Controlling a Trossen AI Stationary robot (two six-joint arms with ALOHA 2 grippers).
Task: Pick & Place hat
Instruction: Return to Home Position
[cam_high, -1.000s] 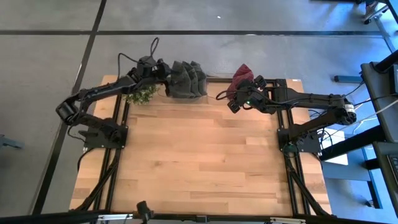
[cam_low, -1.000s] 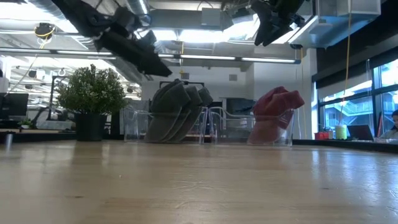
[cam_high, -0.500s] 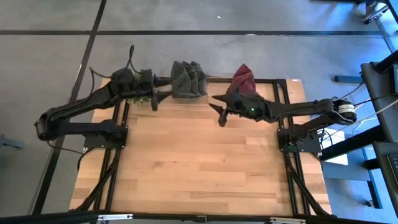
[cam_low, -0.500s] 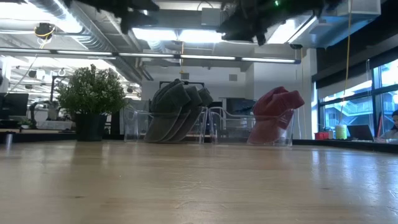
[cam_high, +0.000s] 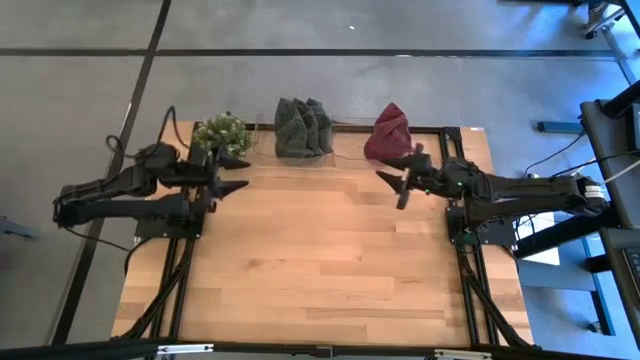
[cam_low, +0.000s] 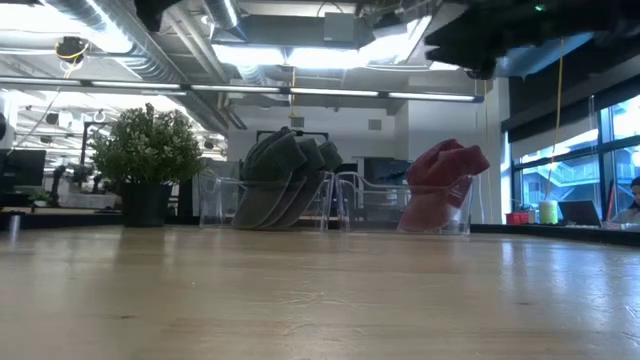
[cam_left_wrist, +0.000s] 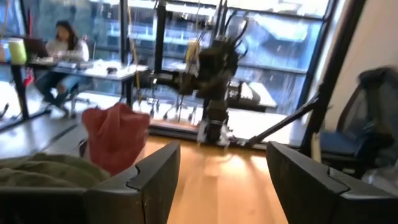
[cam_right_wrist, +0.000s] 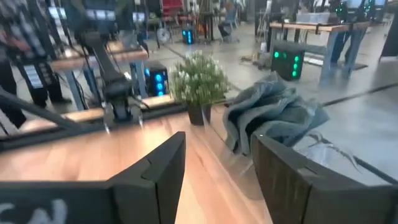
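Note:
A stack of grey-green hats (cam_high: 303, 128) and a red hat (cam_high: 388, 133) stand at the table's far edge. In the low view the grey-green hats (cam_low: 285, 180) and the red hat (cam_low: 440, 185) rest upright in clear holders. My left gripper (cam_high: 237, 172) hangs open near the table's left side, level, pointing right, well short of the hats. My right gripper (cam_high: 394, 186) is open too, pointing left, just on the near side of the red hat. In the left wrist view the red hat (cam_left_wrist: 115, 134) lies ahead; the right wrist view shows the grey-green hats (cam_right_wrist: 273, 115).
A small potted plant (cam_high: 222, 132) stands at the far left corner, close to my left gripper. The wooden table (cam_high: 320, 260) stretches bare between the arms and toward the near edge. A person sits at a desk (cam_left_wrist: 62, 43) in the room beyond.
Both arms have drawn back from the hats at the far edge. My left gripper has swung away from the grey-green stack toward the table's left side. My right gripper has moved from the red hat slightly nearer. The hats have stayed in their holders.

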